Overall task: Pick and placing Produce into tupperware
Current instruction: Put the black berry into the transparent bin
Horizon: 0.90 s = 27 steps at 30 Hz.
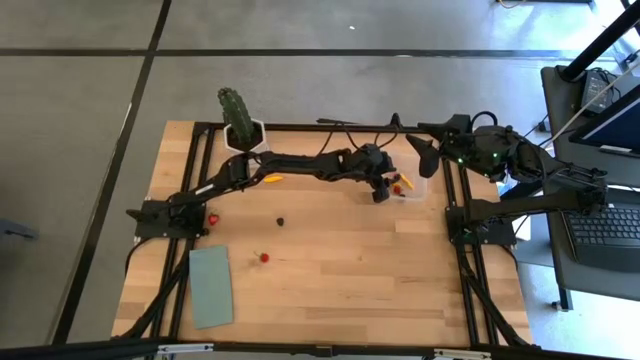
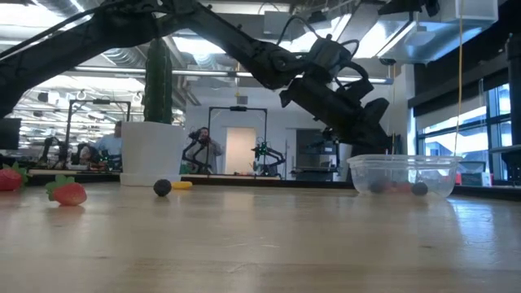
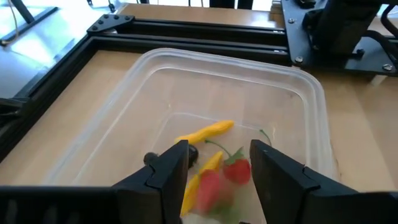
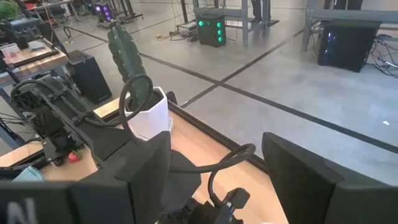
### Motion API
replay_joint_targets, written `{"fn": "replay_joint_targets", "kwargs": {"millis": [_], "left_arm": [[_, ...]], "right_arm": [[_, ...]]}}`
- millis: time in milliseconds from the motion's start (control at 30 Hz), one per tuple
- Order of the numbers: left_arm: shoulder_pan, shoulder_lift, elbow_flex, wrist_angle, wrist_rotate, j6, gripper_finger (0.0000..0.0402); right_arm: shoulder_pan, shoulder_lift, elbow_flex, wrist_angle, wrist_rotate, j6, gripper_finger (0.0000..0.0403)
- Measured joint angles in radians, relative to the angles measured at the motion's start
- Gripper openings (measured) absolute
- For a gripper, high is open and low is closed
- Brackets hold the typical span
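Note:
The clear tupperware (image 1: pixel 413 186) (image 2: pixel 403 176) stands on the table at the far right; in the left wrist view I look down into it past its rim (image 3: pixel 311 87). Inside lie two yellow pieces (image 3: pixel 208 130), a strawberry (image 3: pixel 238 169) and two dark berries (image 3: pixel 193 153). My left gripper (image 3: pixel 219 154) (image 1: pixel 384 190) hangs over the container, open. A blurred red piece (image 3: pixel 211 188) shows below the gap, touching neither finger. My right gripper (image 4: pixel 214 168) is held high at the far right, open and empty. Loose produce lies on the table: two strawberries (image 1: pixel 264 257) (image 1: pixel 213 218), a dark berry (image 1: pixel 281 221), a yellow piece (image 1: pixel 272 179).
A green cactus in a white pot (image 1: pixel 240 125) (image 2: pixel 155 150) stands at the table's far left. A flat green pad (image 1: pixel 211 285) lies at the near left. Black frame rails (image 1: pixel 455 215) run around the table. A laptop (image 1: pixel 610 225) sits off to the right.

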Motion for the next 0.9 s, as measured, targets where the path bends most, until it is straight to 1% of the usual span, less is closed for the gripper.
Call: {"fn": "replay_joint_targets", "kwargs": {"millis": [200,267,333,400,433,600,667,767,833,900], "left_arm": [[0.000,-0.009,-0.001,-0.009,0.001,0.001,0.0159],[0.003,-0.037,-0.002,-0.026,0.001,0.001,0.0159],[0.007,-0.096,-0.002,-0.084,0.003,0.001,0.0162],[0.018,-0.170,0.001,-0.187,0.004,0.022,0.0163],[0.023,-0.212,0.002,-0.264,0.003,0.051,0.0164],[0.031,-0.395,0.000,-0.721,0.005,0.253,0.0156],[0.023,-0.466,0.001,-0.882,0.012,0.299,0.0150],[0.021,-0.546,0.001,-1.098,0.045,0.307,0.0140],[0.025,-0.588,-0.001,-1.210,0.055,0.264,0.0135],[0.034,-0.628,0.000,-1.283,0.052,0.214,0.0130]], "right_arm": [[0.000,0.000,0.000,-0.027,0.000,0.003,0.0255],[0.000,0.000,0.000,-0.030,0.000,0.003,0.0255],[0.000,0.000,0.000,-0.032,0.000,0.003,0.0255],[0.000,0.000,0.000,-0.032,0.000,0.003,0.0255],[0.000,0.000,0.000,-0.032,0.000,0.002,0.0255],[0.000,0.000,0.000,-0.032,0.001,0.000,0.0255],[0.000,0.000,0.000,-0.032,0.001,-0.001,0.0255],[0.000,0.000,0.000,-0.032,0.001,-0.002,0.0255],[0.000,0.000,0.000,-0.032,0.001,-0.003,0.0255],[0.000,0.000,0.000,-0.032,0.002,-0.004,0.0255]]}}
